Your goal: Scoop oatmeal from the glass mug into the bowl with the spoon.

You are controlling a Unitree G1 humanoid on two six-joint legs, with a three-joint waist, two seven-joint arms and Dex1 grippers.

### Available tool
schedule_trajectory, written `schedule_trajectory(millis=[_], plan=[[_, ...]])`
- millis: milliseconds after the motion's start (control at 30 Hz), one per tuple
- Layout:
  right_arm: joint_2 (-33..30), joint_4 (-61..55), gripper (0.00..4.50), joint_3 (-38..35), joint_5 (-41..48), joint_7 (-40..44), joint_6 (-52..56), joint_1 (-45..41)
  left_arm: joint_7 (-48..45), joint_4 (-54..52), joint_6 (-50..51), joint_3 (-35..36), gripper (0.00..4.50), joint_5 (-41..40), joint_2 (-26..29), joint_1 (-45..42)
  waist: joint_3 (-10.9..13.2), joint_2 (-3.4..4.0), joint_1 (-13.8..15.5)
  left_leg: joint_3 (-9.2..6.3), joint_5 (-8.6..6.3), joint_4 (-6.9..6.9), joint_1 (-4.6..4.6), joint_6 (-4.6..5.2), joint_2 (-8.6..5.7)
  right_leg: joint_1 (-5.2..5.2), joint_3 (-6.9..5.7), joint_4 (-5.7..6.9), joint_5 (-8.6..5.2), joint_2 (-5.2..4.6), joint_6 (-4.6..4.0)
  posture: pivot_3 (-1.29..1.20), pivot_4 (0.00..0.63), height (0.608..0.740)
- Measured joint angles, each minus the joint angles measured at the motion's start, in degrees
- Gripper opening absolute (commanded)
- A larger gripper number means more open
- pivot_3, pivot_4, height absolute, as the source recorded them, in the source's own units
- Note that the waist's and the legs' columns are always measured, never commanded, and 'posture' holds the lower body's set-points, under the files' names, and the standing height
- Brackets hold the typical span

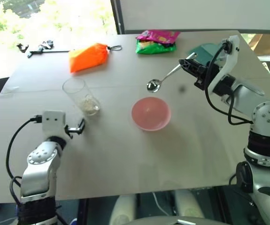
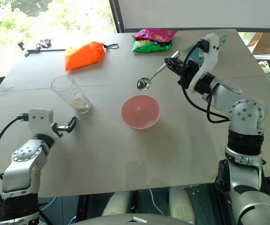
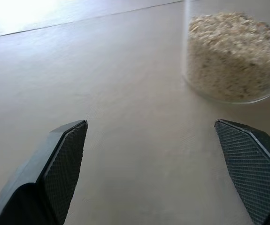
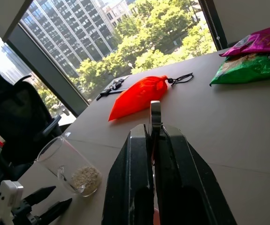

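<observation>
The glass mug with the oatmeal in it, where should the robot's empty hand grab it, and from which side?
Probably low on its clear wall, from the robot's near left. The glass mug stands on the table with oatmeal at the bottom, so a low grip should keep it steady. The left gripper waits open just in front. The rim stays free for the spoon.

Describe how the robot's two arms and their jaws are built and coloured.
Both arms are silver-grey metal with rounded, bolt-dotted joint housings and black ribbed sections lower down. Each wrist carries a white boxy block with a black cable looping out of it. The left gripper and the right gripper are black; up close the fingers are flat, tapered pads with a fine cross-hatched texture.
</observation>
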Motion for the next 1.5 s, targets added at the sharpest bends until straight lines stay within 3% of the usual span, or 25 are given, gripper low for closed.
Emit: schedule_trajectory(millis=[133, 267, 533, 967, 1500], plan=[[0.06, 0.01, 0.00, 0.29, -0.16, 0.29, 0.00, 0.07, -0.76, -10.77, 0.87, -0.60, 4.46, -5.38, -5.87, 4.66, -0.01, -0.06, 0.72, -0.09, 0.00, 0.02, -0.08, 0.00, 0.01, 0.02, -0.12, -0.04, 0.00, -0.01, 0.00, 0.00, 0.150, 0.740], [0.08, 0.08, 0.00, 0.36, -0.59, 0.69, -0.03, 0.05, 4.26, -20.49, 3.25, -8.92, 4.46, -5.56, -12.44, 3.30, -0.02, -0.08, 1.45, -0.06, -0.12, 0.10, -0.04, 0.20, -0.03, 0.06, -0.09, 0.04, 0.00, -0.02, 0.01, 0.00, 0.150, 0.740], [-0.60, 0.55, 0.00, 0.48, -1.14, 1.42, 0.43, -0.18, 17.92, -20.17, 7.71, -17.62, 4.46, 3.98, -20.04, -2.76, -0.03, -0.06, 1.44, -0.03, -0.10, 0.11, -0.03, 0.18, -0.04, 0.06, -0.07, 0.04, 0.00, 0.02, 0.00, 0.00, 0.150, 0.740], [-1.36, 0.44, 0.00, 0.24, -1.03, 1.13, 2.23, -0.31, 26.33, -12.16, 2.82, -18.11, 4.46, 13.43, -24.47, -9.61, -0.04, -0.08, 1.55, -0.03, 0.00, 0.11, -0.06, 0.00, -0.06, 0.06, -0.07, 0.02, 0.00, 0.01, 0.01, 0.00, 0.150, 0.740], [-1.81, 0.43, 0.00, 0.21, -1.01, 1.19, 2.36, -0.31, 27.66, -12.71, -0.31, -15.36, 4.46, 16.22, -27.17, -7.33, -0.03, -0.09, 1.53, -0.04, 0.00, 0.10, -0.07, 0.00, -0.04, 0.05, -0.08, 0.01, 0.00, 0.01, 0.00, 0.00, 0.150, 0.740]])
